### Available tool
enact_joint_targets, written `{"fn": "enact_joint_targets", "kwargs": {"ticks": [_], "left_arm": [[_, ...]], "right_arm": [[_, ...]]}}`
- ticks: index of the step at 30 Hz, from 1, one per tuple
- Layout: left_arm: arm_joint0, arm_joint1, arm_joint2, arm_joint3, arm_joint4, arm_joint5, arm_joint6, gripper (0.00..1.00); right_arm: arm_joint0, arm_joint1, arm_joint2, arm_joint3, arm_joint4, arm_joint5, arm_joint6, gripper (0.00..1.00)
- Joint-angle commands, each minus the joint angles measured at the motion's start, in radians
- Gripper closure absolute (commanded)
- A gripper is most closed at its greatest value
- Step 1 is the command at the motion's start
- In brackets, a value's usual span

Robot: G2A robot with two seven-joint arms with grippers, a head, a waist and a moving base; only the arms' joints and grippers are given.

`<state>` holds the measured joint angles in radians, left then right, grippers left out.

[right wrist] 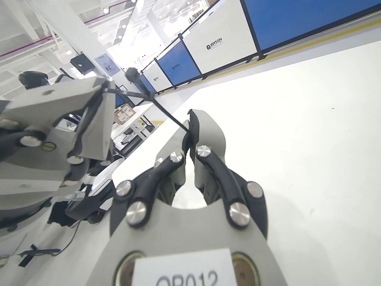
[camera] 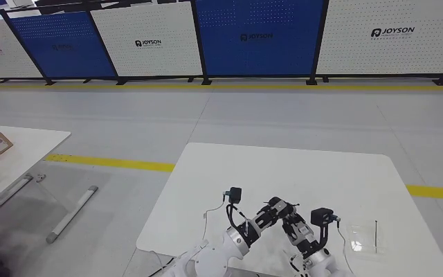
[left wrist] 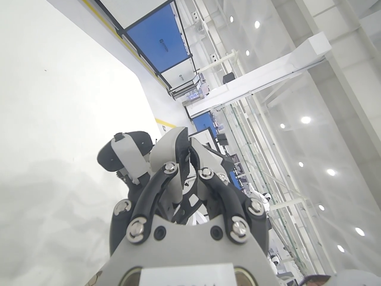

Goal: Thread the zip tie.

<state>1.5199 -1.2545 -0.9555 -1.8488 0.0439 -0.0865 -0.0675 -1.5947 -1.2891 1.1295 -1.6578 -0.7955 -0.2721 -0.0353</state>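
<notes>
Right pincer (right wrist: 188, 132) is closest to my wrist camera. Its jaws are closed, and the black pads pinch one end of the zip tie (right wrist: 166, 111). From those tips the strap runs straight and taut toward the left pincer (left wrist: 188, 150). About halfway along it bends, and the far stretch carries on to the left pincer's tips. At the bend a short stub points up and away from the bench (camera: 291, 173) and ends in a dark knob. I cannot tell whether that knob is the tie's head or whether the strap has passed through it.

My left wrist camera shows the left pincer's jaws drawn together too, with a sliver of black caught between the pads.

From above, both pincers meet tip to tip over the bench, held off the surface. That puts the tie's long axis roughly across my front, from one arm to the other. The strap itself is too thin to pick out from there.

Further to my right on the bench lies a clear bag (camera: 363, 237) with a thin dark strip in it.
</notes>
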Motion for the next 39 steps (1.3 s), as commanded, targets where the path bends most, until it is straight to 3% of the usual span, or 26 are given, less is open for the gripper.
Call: {"fn": "enact_joint_targets", "kwargs": {"ticks": [1,9,18,25,26,27,28,32,39], "left_arm": [[0.001,0.0,0.0,-0.002,0.003,0.0,0.0,1.0],[-0.005,-0.001,0.002,0.009,0.002,0.005,0.003,1.0],[0.009,0.002,-0.005,-0.025,0.01,-0.01,0.001,1.0],[0.006,0.002,-0.008,-0.018,0.009,0.001,0.004,1.0],[0.003,0.001,-0.008,-0.016,0.007,0.006,0.006,1.0],[0.001,0.001,-0.009,-0.012,0.005,0.01,0.011,1.0],[-0.001,0.0,-0.009,-0.009,0.002,0.014,0.015,1.0],[-0.003,-0.002,-0.021,-0.008,-0.014,0.013,0.043,1.0],[0.028,0.004,-0.087,-0.003,-0.058,-0.018,0.084,1.0]], "right_arm": [[0.003,-0.001,-0.003,0.003,-0.002,0.001,0.0,1.0],[0.003,0.0,-0.003,0.006,-0.005,-0.001,0.001,1.0],[0.011,-0.001,-0.011,0.016,-0.012,0.005,0.006,1.0],[0.006,0.0,-0.009,0.01,-0.016,0.002,0.004,1.0],[0.004,0.0,-0.008,0.008,-0.013,0.0,0.004,0.62],[0.002,0.0,-0.006,0.006,-0.006,0.0,0.003,0.04],[-0.001,0.0,-0.002,0.004,0.003,0.0,0.0,0.0],[-0.014,0.004,0.027,-0.003,0.034,-0.015,-0.012,0.0],[-0.074,0.016,0.118,-0.052,0.14,-0.068,-0.082,0.0]]}}
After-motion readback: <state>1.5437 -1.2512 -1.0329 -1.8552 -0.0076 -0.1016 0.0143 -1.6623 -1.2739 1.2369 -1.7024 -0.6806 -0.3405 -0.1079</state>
